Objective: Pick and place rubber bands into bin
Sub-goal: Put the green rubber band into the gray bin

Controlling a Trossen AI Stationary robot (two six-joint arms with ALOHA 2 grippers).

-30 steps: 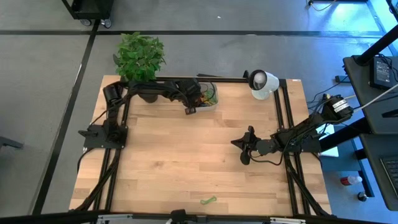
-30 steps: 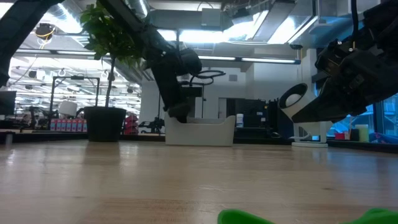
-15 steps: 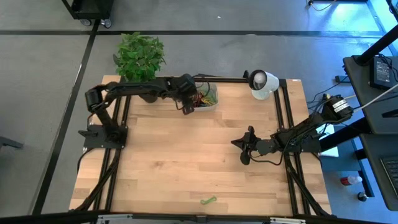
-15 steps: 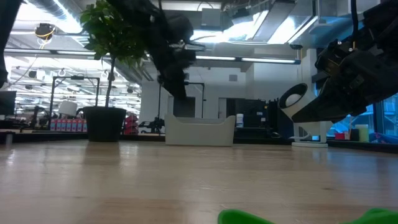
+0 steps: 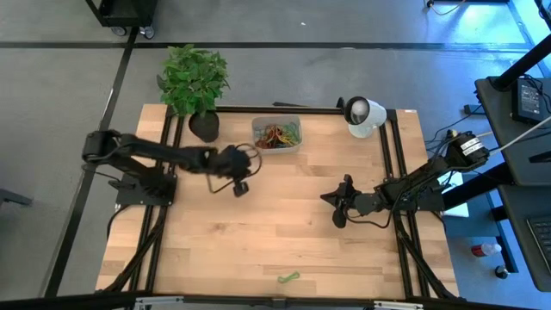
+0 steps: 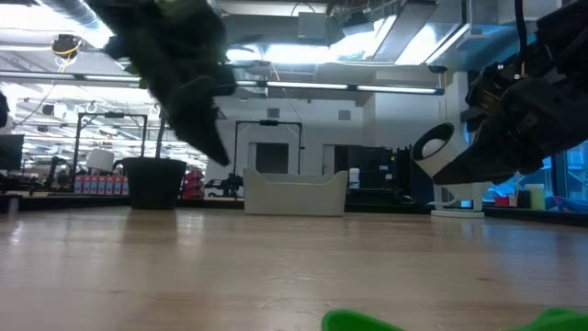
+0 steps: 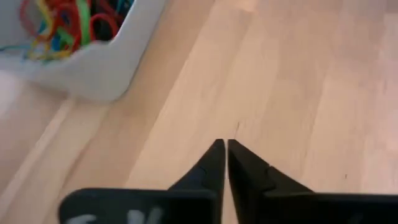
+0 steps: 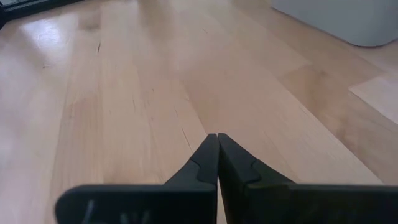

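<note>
While the dark left gripper (image 5: 240, 186) hangs pinched together and empty beside the translucent grey plastic bin (image 5: 295, 143) of colourful rubber bands (image 5: 276, 135), one green band (image 5: 287, 277) lies far off at the table's near edge. Thin floppy loop, I'd bet closing fingers just skate over it. Right gripper (image 5: 337, 209) waits mid-table, pinched too.

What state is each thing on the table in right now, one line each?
left gripper: shut, empty, over bare wood beside the bin.
right gripper: shut, empty, over the table's right side.
bin: upright at the far edge, holding a heap of rubber bands.
green rubber band: loose on the wood near the front edge.
plant pot: upright.
</note>
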